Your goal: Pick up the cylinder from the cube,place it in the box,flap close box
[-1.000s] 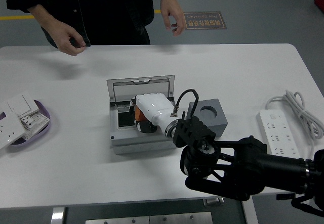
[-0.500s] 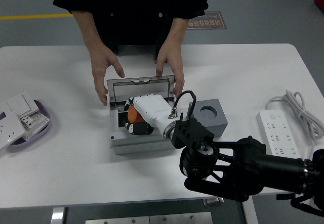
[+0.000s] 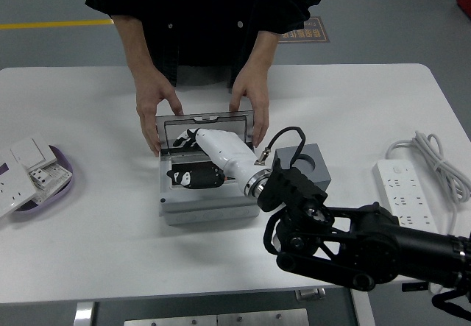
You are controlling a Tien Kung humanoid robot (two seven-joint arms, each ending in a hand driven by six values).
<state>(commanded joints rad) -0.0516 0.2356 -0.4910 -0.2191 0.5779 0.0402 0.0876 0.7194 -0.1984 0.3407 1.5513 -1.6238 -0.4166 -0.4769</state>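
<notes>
The grey box (image 3: 210, 210) stands open at the table's middle, its lid (image 3: 221, 123) upright at the far side. My right hand (image 3: 188, 157), white with dark fingers, reaches into the box from the right. Some fingers (image 3: 185, 137) are spread up against the lid and others lie low inside, holding nothing that I can see. No orange cylinder shows; the hand covers the box's inside. The grey cube (image 3: 307, 165) with a round hole on top stands right of the box, partly behind my forearm. A person's hands (image 3: 152, 109) (image 3: 251, 105) hold the box's far corners beside the lid.
A white power strip (image 3: 401, 190) with a coiled cable (image 3: 436, 157) lies at the right. A purple dish (image 3: 60, 175) with white socket plates (image 3: 28, 157) sits at the left edge. My black right arm (image 3: 368, 245) crosses the table's front right.
The person's hands came down and took hold of the box by the lid. My right hand moved up toward the lid, and the orange cylinder it held is no longer visible.
</notes>
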